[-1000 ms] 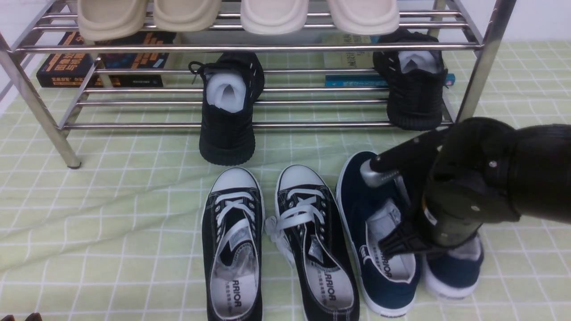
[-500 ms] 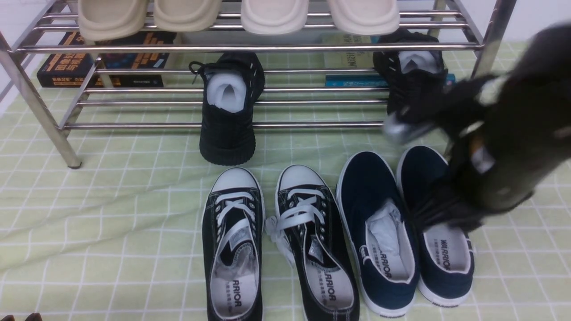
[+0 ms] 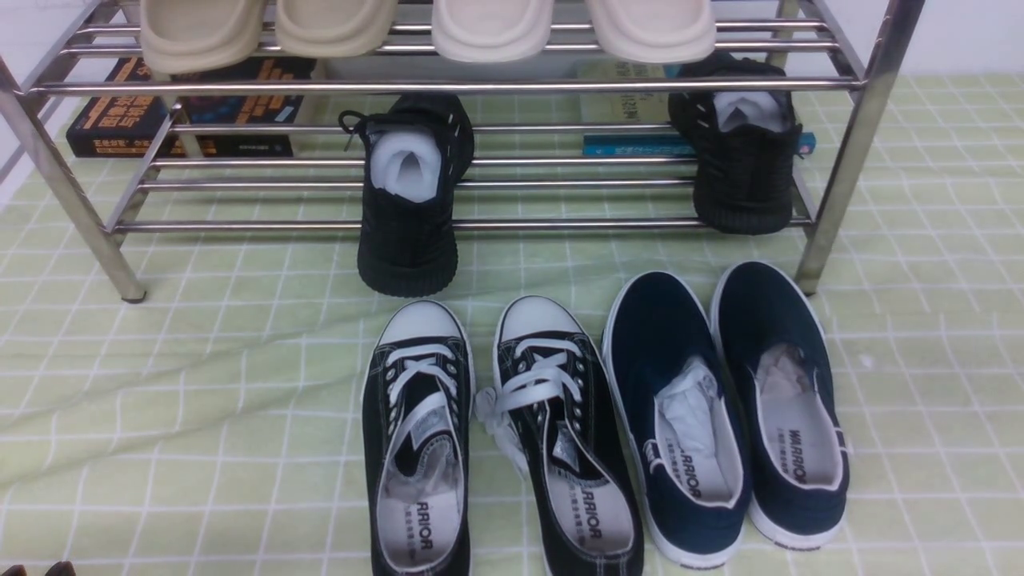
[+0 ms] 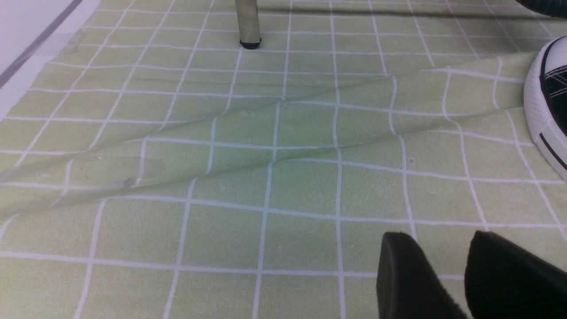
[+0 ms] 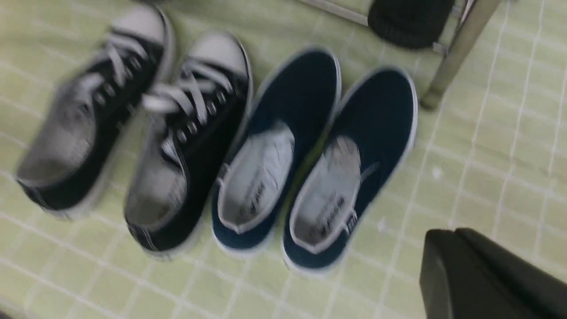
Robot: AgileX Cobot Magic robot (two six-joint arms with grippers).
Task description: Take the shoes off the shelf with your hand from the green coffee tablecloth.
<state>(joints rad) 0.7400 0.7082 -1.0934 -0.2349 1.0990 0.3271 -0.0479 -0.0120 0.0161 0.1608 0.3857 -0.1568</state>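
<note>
The two navy slip-on shoes (image 3: 656, 328) (image 3: 764, 316) stand side by side on the green checked tablecloth (image 3: 200, 384), in front of the chrome shelf (image 3: 448, 84), toes toward it. The right wrist view shows them blurred (image 5: 305, 88), below and apart from my right gripper (image 5: 446, 232). That gripper is shut and holds nothing. My left gripper (image 4: 436, 237) is open and empty, low over bare cloth, with a sneaker's white toe cap (image 4: 538, 106) to one side. Only my left gripper's fingertips show in the front view, at its bottom left corner.
Two black lace-up sneakers (image 3: 416, 432) (image 3: 560, 432) lie left of the navy pair. Two black knit sneakers (image 3: 408, 224) (image 3: 744, 184) sit on the lower rails. Beige slippers (image 3: 336, 24) are on the top tier. Books (image 3: 184, 112) lie behind. A rack leg (image 3: 832, 200) stands by the right navy shoe.
My right arm has let go of the right navy shoe, risen away from it and left the front view. The shoe now rests on the cloth beside its mate.
</note>
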